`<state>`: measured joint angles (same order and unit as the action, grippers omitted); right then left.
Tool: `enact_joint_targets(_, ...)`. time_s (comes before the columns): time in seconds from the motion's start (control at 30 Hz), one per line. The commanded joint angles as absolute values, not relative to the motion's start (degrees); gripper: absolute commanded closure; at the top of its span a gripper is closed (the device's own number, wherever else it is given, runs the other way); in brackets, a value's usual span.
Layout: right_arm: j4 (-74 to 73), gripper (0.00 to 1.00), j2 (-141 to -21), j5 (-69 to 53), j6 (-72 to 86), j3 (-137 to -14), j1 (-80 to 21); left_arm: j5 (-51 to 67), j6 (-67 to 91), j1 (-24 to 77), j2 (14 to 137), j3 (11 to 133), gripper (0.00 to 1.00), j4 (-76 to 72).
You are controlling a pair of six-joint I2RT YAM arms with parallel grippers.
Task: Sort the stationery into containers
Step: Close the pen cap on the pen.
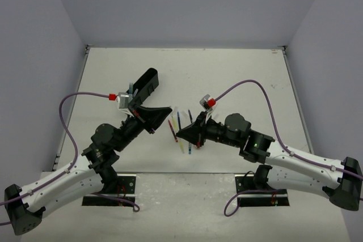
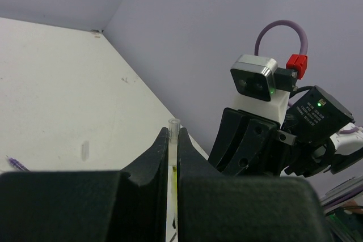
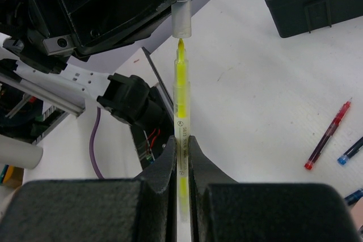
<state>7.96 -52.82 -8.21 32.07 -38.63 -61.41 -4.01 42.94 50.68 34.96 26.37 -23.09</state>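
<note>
My right gripper (image 3: 180,147) is shut on a yellow pen (image 3: 181,92) and holds it in the air, tip pointing away. My left gripper (image 2: 173,135) is shut on a clear pen cap (image 2: 173,124). In the right wrist view the cap (image 3: 181,18) hangs just off the pen's bare tip, in line with it. In the top view the two grippers (image 1: 168,111) (image 1: 180,134) meet nose to nose over the table's middle. The black organiser tray (image 1: 145,85) lies behind the left gripper, with pens in its near end. Several pens (image 1: 180,122) lie on the table under the grippers.
A red pen (image 3: 328,136) and a blue pen (image 3: 352,151) lie on the table at the right of the right wrist view. The tray's end (image 3: 309,1) shows at upper right there. A purple pen (image 2: 17,164) lies at the left of the left wrist view.
</note>
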Motion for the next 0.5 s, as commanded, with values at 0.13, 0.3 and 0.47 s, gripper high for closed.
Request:
enact_joint_targets(0.13,7.56,1.0,-51.77,-6.33,30.2,-43.01,-61.7,-3.08,43.71,50.62,36.03,26.74,1.0,-25.7)
enact_joint_targets(0.3,7.54,1.0,-52.34,-5.94,30.13,-44.41,-61.64,-1.99,44.76,50.59,36.37,25.64,1.0,-27.77)
enact_joint_targets(0.47,7.75,1.0,-53.81,-3.84,30.96,-46.31,-61.7,-1.76,45.84,50.54,36.48,24.65,1.0,-29.63)
